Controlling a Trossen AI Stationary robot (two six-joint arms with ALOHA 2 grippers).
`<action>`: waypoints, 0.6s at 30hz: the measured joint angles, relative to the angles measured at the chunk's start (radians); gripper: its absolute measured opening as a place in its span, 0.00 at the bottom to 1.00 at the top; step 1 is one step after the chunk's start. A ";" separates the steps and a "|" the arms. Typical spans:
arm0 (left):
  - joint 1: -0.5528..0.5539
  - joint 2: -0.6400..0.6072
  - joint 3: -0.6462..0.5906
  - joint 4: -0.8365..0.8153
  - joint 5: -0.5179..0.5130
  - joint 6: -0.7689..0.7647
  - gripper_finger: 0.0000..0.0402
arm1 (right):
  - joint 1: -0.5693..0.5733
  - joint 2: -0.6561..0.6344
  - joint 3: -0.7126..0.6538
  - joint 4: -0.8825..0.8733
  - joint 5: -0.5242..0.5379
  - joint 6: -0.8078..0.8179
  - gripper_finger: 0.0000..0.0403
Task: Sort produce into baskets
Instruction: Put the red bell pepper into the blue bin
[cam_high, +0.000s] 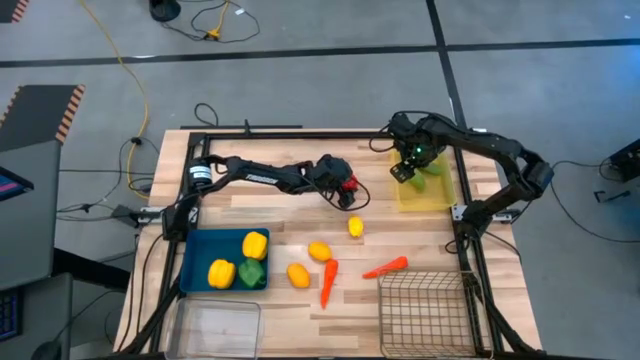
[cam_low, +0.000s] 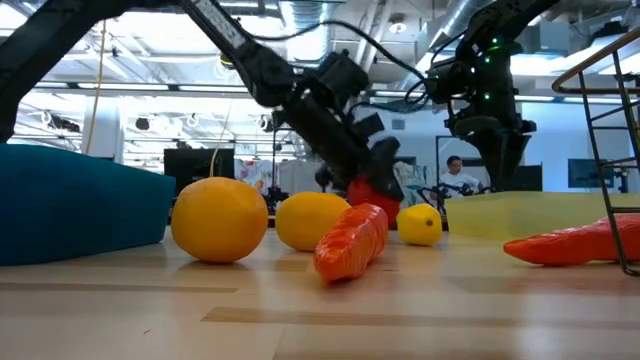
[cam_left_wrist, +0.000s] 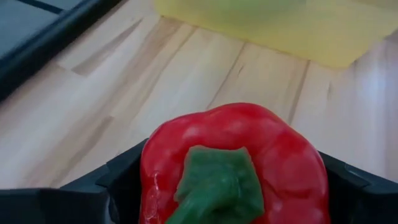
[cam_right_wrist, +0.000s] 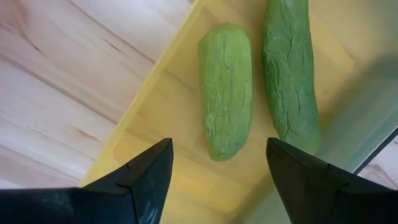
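At the left near corner of the wooden table (cam_high: 300, 205) lies the clear plastic bin (cam_high: 218, 328), with nothing visible inside. Just beyond it sits the blue rectangular tray (cam_high: 196, 262), holding two yellow bell peppers (cam_high: 255, 243) and one green bell pepper (cam_high: 251, 272).

The left gripper (cam_high: 347, 187) is positioned over the table centre, fingers clamped on the red bell pepper (cam_left_wrist: 233, 165). The wrist view shows the pepper seated between both fingers, green stem facing the camera.

On the open table between the trays lie one yellow lemon, two oranges and two orange carrots (cam_high: 328, 283). One carrot lies beside the wire mesh basket (cam_high: 425, 312) at the right near corner.

At the right far side, the right gripper (cam_right_wrist: 217, 171) hovers over the translucent yellow tray (cam_high: 425, 195), fingers spread and holding nothing. Two green cucumbers (cam_right_wrist: 227, 90) lie side by side in that tray.

Risk assessment:
- The pepper surface appears smooth and rounded. A fast swing toward the blue tray could cause slippage.
- A low transfer path could strike the fruits and set them rolling.
- Both grippers are near each other. Simultaneous motion toward the table centre could cause arm contact.
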 joint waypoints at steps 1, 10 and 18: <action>0.000 -0.020 0.000 -0.020 0.001 0.005 0.75 | 0.000 0.000 0.000 0.000 0.000 0.000 0.71; -0.028 -0.334 0.000 -0.431 0.003 0.049 0.76 | 0.000 0.000 0.000 0.001 0.000 0.000 0.71; -0.146 -0.630 -0.011 -0.853 -0.031 -0.108 0.76 | 0.000 0.000 0.000 0.007 0.001 0.000 0.71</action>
